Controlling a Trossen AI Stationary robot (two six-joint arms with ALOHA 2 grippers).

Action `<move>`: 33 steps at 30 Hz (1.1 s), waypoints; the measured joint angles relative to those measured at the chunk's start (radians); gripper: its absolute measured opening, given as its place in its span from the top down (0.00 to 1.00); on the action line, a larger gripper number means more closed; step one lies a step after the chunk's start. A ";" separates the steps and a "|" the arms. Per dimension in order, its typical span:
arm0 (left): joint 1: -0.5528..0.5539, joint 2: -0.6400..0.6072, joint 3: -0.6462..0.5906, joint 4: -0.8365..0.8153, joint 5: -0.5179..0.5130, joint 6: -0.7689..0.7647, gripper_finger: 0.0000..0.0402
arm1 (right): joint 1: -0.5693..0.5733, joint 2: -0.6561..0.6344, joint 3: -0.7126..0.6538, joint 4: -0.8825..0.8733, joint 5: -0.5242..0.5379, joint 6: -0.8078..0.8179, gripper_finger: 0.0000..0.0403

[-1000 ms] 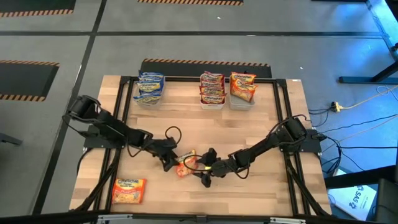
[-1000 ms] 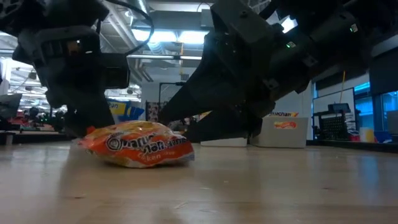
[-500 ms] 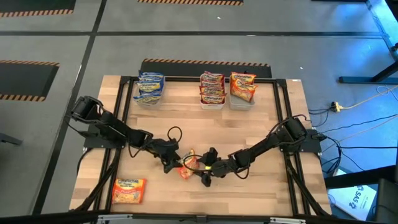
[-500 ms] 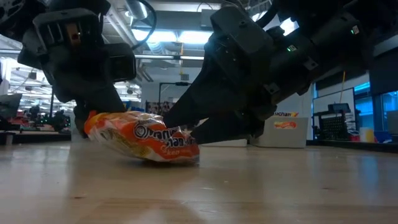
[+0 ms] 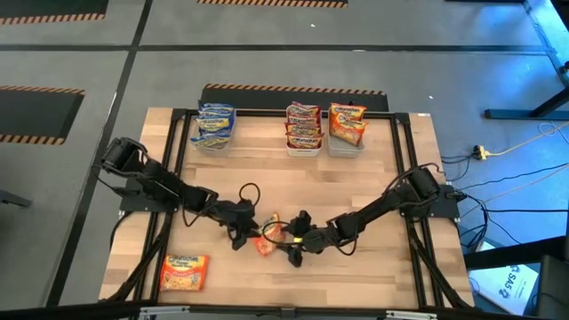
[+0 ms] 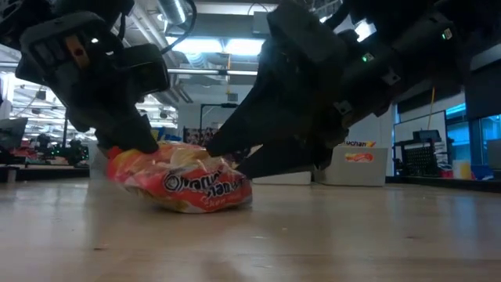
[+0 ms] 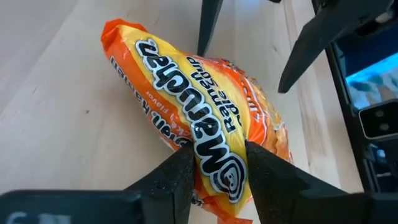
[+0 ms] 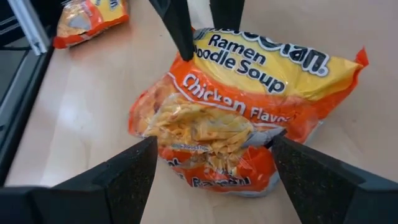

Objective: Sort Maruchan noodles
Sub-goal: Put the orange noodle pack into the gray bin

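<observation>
You have the orange packet at mid-table, toward the near edge, tipped up on one edge between the two arms. The left gripper is pinching one end of it, its fingers pressed into the crinkled wrap on either side. The right gripper stands spread wide with the other end of the packet between its fingers, and I judge it is not gripping. To do this step well, let the left grip seat fully before you lift, since the wrap is slippery and only the end of the packet is caught. Draw the right arm clear so its fingers do not snag the packet as it rises. Then carry it to the far bin with orange packets, beside the red stack and well apart from the blue stack. The left wrist view shows how little of the packet sits between the fingers, which the high view hides under the arm. The low view shows the packet tilted and resting on the table. Only the high view and the right wrist view show a second orange packet waiting near the front left corner.
</observation>
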 joint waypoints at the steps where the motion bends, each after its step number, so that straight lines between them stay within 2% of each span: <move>1: -0.004 0.000 0.000 0.000 -0.003 0.007 0.68 | 0.000 -0.006 0.000 -0.002 -0.006 0.000 0.21; 5: -0.015 0.000 0.000 0.002 -0.002 0.033 0.69 | 0.000 -0.042 0.000 -0.018 -0.038 -0.003 0.21; 13: -0.030 0.000 0.000 0.005 0.003 0.101 0.69 | 0.000 -0.164 0.000 -0.182 -0.068 -0.005 0.21; 21: -0.031 0.000 0.001 0.010 0.003 0.159 0.69 | -0.001 -0.202 0.000 -0.236 -0.021 -0.007 0.21; 25: -0.045 0.000 0.041 -0.006 0.000 0.255 0.69 | -0.009 -0.200 0.000 -0.210 0.023 -0.007 0.21; 30: -0.071 -0.001 0.123 -0.109 -0.009 0.379 0.69 | -0.016 -0.202 0.000 -0.200 0.020 -0.025 0.21; 33: -0.086 -0.001 0.173 -0.219 -0.064 0.414 0.69 | -0.015 -0.222 0.000 -0.205 0.019 -0.033 0.21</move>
